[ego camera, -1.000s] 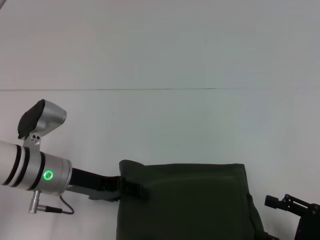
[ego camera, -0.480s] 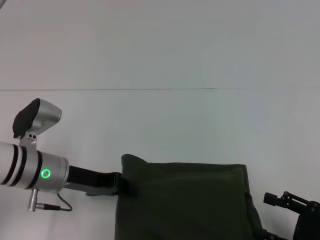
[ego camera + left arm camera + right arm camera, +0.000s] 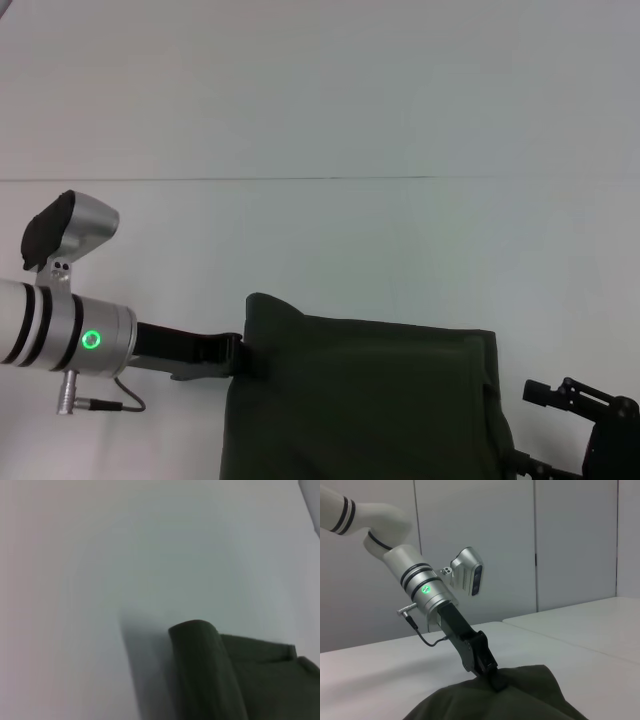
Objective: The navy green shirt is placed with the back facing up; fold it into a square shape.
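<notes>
The navy green shirt (image 3: 370, 400) lies folded on the white table at the near edge of the head view, running out of the frame below. My left gripper (image 3: 248, 358) is at its left edge, shut on the fabric, and the far-left corner stands lifted in a hump. From the right wrist view, the left gripper (image 3: 497, 681) pinches the top of the raised shirt (image 3: 525, 700). Only the rolled shirt corner (image 3: 205, 675) shows in the left wrist view. My right gripper (image 3: 585, 425) sits low at the near right, beside the shirt's right edge.
The white table (image 3: 320, 250) stretches bare beyond the shirt, with a thin seam (image 3: 300, 179) running across it. A cable (image 3: 110, 405) hangs under the left wrist. Pale wall panels (image 3: 570, 545) stand behind the table.
My left gripper has drawn back to the left and away from me with the shirt's edge in it. The shirt's left corner has risen and its left edge has shifted left. The right arm barely moved.
</notes>
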Robot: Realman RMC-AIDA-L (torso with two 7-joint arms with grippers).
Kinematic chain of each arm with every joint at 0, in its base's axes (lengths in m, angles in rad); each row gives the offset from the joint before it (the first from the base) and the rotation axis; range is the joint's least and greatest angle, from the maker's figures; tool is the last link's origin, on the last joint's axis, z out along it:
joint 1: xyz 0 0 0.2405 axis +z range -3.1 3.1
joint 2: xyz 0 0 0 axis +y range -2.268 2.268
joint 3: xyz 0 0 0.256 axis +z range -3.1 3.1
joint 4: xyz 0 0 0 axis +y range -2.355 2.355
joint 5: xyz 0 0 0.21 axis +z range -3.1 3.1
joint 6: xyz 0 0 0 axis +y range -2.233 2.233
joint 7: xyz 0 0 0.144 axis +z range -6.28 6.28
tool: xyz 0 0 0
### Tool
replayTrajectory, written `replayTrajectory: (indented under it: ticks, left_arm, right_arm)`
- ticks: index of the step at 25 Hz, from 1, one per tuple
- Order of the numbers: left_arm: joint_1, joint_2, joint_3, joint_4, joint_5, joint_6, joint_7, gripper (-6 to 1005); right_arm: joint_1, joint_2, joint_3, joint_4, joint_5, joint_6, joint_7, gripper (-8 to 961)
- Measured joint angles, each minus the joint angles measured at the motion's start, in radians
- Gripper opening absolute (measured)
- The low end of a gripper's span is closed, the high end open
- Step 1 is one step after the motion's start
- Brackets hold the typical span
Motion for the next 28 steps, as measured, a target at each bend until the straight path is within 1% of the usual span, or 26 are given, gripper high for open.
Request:
replayTrajectory:
  ticks: [5, 10, 14, 18, 22, 28]
  left_arm:
    - [0.003, 0.007, -0.012, 0.002, -0.011, -0.03, 0.0, 56]
    - [0.013, 0.02, -0.06, 0.007, -0.011, -0.066, 0.003, 56]
    - [0.04, 0.03, -0.112, 0.034, -0.008, -0.089, 0.003, 55]
    - [0.067, 0.036, -0.147, 0.046, -0.005, -0.078, 0.002, 55]
    - [0.082, 0.034, -0.153, 0.039, -0.006, -0.067, -0.004, 55]
    - [0.083, 0.025, -0.152, 0.036, -0.008, -0.071, 0.005, 67]
  right_arm:
    - [0.001, 0.0, 0.002, 0.0, 0.001, 0.0, 0.0, 817]
    - [0.003, 0.0, 0.003, 0.0, 0.002, 0.0, 0.001, 817]
    - [0.005, 0.0, 0.004, 0.0, 0.006, 0.0, 0.001, 817]
    - [0.008, 0.001, 0.004, 0.0, 0.012, 0.0, 0.001, 817]
    - [0.014, 0.002, 0.004, 0.0, 0.013, 0.0, 0.001, 817]
    - [0.02, 0.003, 0.004, 0.0, 0.013, 0.0, 0.002, 817]
